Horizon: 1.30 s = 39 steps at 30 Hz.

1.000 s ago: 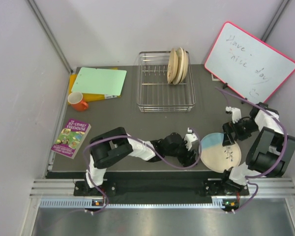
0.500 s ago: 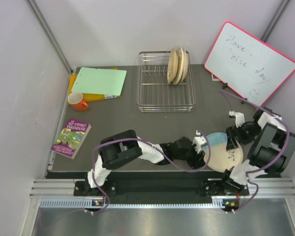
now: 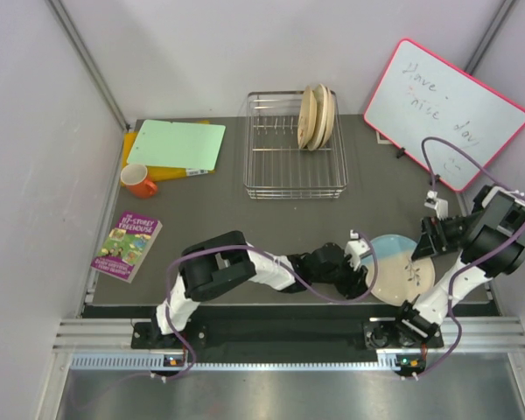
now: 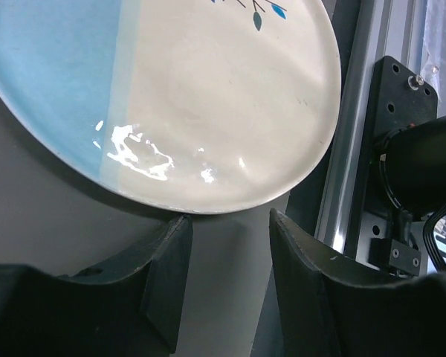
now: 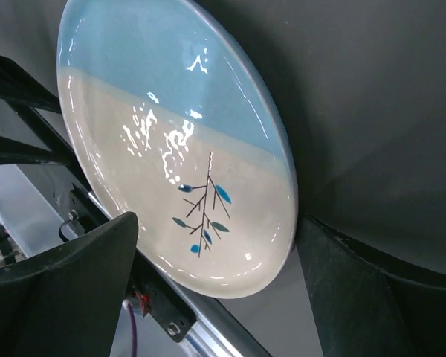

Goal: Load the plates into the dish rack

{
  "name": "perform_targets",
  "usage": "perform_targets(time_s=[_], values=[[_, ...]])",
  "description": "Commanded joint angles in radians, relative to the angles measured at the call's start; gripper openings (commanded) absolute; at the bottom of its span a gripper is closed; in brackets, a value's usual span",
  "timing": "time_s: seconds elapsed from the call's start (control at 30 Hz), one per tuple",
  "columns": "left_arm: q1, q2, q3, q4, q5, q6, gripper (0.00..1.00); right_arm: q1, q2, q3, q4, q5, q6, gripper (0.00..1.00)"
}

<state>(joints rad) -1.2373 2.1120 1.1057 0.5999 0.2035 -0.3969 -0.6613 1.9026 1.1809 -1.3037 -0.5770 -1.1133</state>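
Note:
A cream plate (image 3: 402, 271) with a light blue part and a twig motif lies near the table's front right edge. My left gripper (image 3: 362, 264) is at its left rim. In the left wrist view the plate (image 4: 208, 97) sits just beyond the open left gripper (image 4: 229, 223), with nothing between the fingers. My right gripper (image 3: 425, 247) is at the plate's right rim. It stands wide open (image 5: 219, 223), straddling the tilted-looking plate (image 5: 171, 134). The dish rack (image 3: 280, 166) stands at the back, with three plates (image 3: 317, 115) on edge at its right end.
A pink-framed whiteboard (image 3: 446, 109) leans at the back right. A green folder (image 3: 177, 144) on a yellow sheet, an orange mug (image 3: 138, 180) and a book (image 3: 127, 247) are on the left. The metal rail (image 3: 271, 332) runs along the front edge.
My left gripper reached right to the plate's left rim and narrowed a little. The right arm swung out to the right, and its gripper now straddles the right rim. The plate shifted slightly right.

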Motion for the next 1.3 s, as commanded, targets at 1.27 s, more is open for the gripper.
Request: perform_targets(time_s=[1.27], values=[[0.105, -0.03, -0.108, 0.042, 0.183, -0.004, 0.82, 0.104, 0.171, -0.01, -0.089, -0.149, -0.128, 0.72]])
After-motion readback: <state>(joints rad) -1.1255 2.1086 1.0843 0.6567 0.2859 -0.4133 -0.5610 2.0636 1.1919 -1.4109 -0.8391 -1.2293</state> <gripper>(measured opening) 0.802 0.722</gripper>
